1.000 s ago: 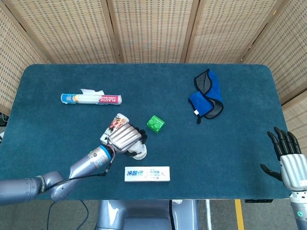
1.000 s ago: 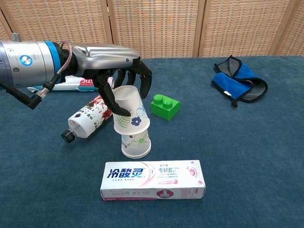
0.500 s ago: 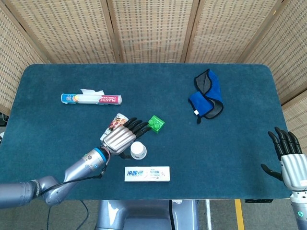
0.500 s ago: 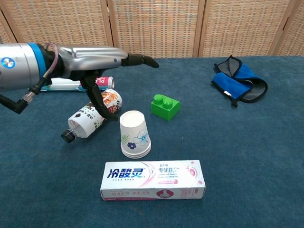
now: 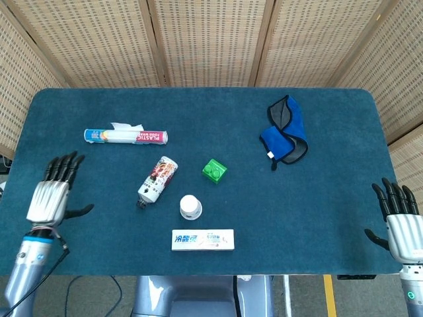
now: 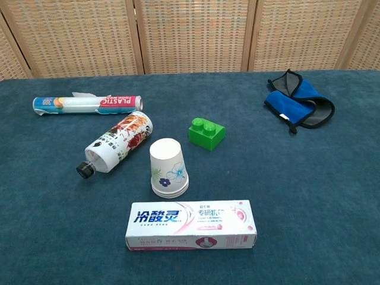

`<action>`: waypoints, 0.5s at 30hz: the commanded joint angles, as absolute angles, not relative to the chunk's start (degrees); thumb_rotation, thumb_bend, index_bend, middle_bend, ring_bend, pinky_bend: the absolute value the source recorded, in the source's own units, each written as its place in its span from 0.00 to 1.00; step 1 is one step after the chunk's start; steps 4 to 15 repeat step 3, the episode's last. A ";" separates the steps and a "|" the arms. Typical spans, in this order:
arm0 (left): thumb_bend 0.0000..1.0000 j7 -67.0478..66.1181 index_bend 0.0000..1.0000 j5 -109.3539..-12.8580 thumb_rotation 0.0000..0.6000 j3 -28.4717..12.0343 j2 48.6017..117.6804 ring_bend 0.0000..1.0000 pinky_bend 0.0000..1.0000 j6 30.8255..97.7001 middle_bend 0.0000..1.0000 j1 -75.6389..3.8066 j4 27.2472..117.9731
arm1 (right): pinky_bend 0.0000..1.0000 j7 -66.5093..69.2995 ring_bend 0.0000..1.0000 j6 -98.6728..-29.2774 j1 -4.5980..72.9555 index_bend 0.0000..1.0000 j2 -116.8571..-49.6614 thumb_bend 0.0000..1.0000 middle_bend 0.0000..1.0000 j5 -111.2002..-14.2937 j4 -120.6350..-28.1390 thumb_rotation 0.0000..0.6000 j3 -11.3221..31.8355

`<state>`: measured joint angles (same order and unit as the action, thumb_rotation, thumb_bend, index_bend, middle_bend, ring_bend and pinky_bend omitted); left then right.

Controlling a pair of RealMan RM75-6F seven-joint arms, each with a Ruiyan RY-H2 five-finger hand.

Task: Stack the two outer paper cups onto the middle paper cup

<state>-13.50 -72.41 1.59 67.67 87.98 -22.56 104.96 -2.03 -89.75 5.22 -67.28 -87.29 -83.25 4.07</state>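
Observation:
A stack of white paper cups with a flower print point(image 6: 168, 168) stands upside down in the middle of the table, just behind the toothpaste box; from above the paper cups point(image 5: 190, 207) show as a white round base. My left hand point(image 5: 54, 192) hovers at the table's left edge, fingers spread, holding nothing. My right hand point(image 5: 398, 224) is at the right front corner, fingers apart and empty. Neither hand shows in the chest view.
A toothpaste box point(image 6: 190, 225) lies in front of the cups. A printed bottle point(image 6: 115, 143) lies on its side to their left, a green brick point(image 6: 207, 132) to their right rear. A plastic-wrap roll point(image 6: 88, 103) lies back left, a blue cloth point(image 6: 299, 105) back right.
My left hand has let go of the cup, which now sits nested on the stack, and has drawn back to the table's left edge. The right hand has barely moved.

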 commanded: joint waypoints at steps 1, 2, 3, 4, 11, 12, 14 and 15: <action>0.00 -6.15 0.00 -74.63 1.00 5.23 64.92 0.00 0.00 92.55 0.00 -15.71 103.40 | 0.00 -3.71 0.00 -89.12 5.12 0.00 -67.00 0.00 0.00 -86.58 -84.50 1.00 4.20; 0.00 -5.40 0.00 -74.76 1.00 5.39 64.81 0.00 0.00 92.66 0.00 -15.15 103.05 | 0.00 -3.88 0.00 -89.12 5.12 0.00 -67.03 0.00 0.00 -86.58 -84.59 1.00 4.24; 0.00 -5.06 0.00 -74.82 1.00 5.44 64.76 0.00 0.00 92.70 0.00 -14.90 102.84 | 0.00 -3.95 0.00 -89.13 5.13 0.00 -67.05 0.00 0.00 -86.59 -84.62 1.00 4.26; 0.00 -5.06 0.00 -74.82 1.00 5.44 64.76 0.00 0.00 92.70 0.00 -14.90 102.84 | 0.00 -3.95 0.00 -89.13 5.13 0.00 -67.05 0.00 0.00 -86.59 -84.62 1.00 4.26; 0.00 -5.06 0.00 -74.82 1.00 5.44 64.76 0.00 0.00 92.70 0.00 -14.90 102.84 | 0.00 -3.95 0.00 -89.13 5.13 0.00 -67.05 0.00 0.00 -86.59 -84.62 1.00 4.26; 0.00 -5.06 0.00 -74.82 1.00 5.44 64.76 0.00 0.00 92.70 0.00 -14.90 102.84 | 0.00 -3.95 0.00 -89.13 5.13 0.00 -67.05 0.00 0.00 -86.59 -84.62 1.00 4.26; 0.00 -5.06 0.00 -74.82 1.00 5.44 64.76 0.00 0.00 92.70 0.00 -14.90 102.84 | 0.00 -3.95 0.00 -89.13 5.13 0.00 -67.05 0.00 0.00 -86.59 -84.62 1.00 4.26; 0.00 -5.06 0.00 -74.82 1.00 5.44 64.76 0.00 0.00 92.70 0.00 -14.90 102.84 | 0.00 -3.95 0.00 -89.13 5.13 0.00 -67.05 0.00 0.00 -86.59 -84.62 1.00 4.26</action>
